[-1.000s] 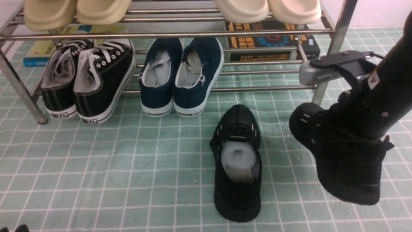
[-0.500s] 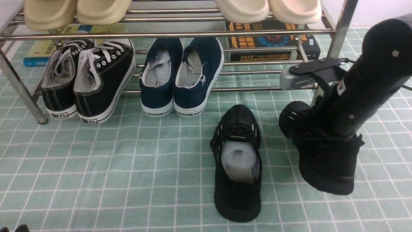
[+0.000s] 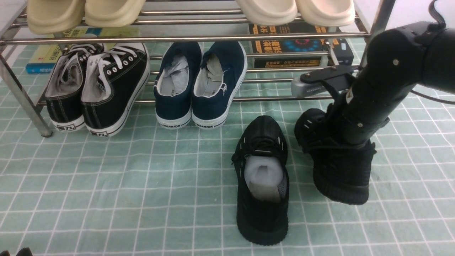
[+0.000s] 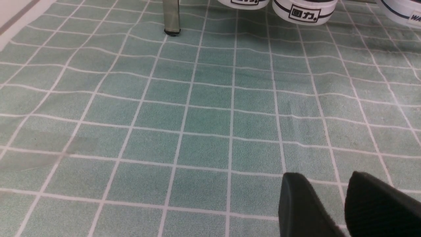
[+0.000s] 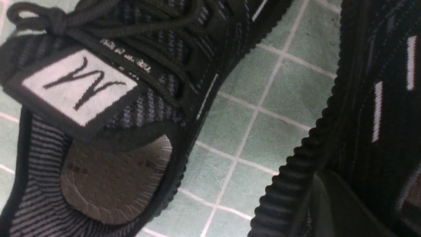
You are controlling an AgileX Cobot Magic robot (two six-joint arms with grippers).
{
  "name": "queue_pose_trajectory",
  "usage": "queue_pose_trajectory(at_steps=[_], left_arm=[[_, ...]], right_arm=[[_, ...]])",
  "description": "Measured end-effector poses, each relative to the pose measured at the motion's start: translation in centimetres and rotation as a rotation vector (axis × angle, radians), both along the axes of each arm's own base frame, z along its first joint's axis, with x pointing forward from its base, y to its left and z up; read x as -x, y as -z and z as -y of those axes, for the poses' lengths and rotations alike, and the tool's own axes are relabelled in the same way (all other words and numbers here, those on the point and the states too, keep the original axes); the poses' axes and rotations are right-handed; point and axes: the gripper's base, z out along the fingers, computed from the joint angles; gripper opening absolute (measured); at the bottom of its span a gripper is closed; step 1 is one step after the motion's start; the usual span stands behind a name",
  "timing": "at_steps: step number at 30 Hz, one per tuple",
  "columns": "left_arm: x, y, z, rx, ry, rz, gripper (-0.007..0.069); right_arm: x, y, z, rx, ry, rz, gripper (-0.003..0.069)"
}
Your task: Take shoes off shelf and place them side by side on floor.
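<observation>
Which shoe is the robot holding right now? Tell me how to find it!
Find the shiny silver shoe rack, then look at the green checked floor in front of its right end. An all-black sneaker lies flat there with white paper stuffing showing inside. The held shoe is its twin just to the right, the only one with the black right arm reaching down into it.

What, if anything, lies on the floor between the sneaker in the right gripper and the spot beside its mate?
Nothing visible. Only a bare strip of floor separates the held sneaker from the placed sneaker; the shelf stands behind both.
</observation>
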Motion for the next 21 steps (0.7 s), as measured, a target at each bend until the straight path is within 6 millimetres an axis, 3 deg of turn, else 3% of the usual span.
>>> queue_pose_trajectory(at_steps=[13, 21], left_arm=[[0.0, 0.0, 0.0, -0.001, 0.0, -0.001, 0.0242], [0.0, 0.0, 0.0, -0.002, 0.0, -0.001, 0.0242]], right_arm=[[0.5, 2.2, -2.6, -0.032, -0.049, -0.089, 0.0067], [1.9, 1.3, -2.7, -0.008, -0.089, -0.261, 0.0278]])
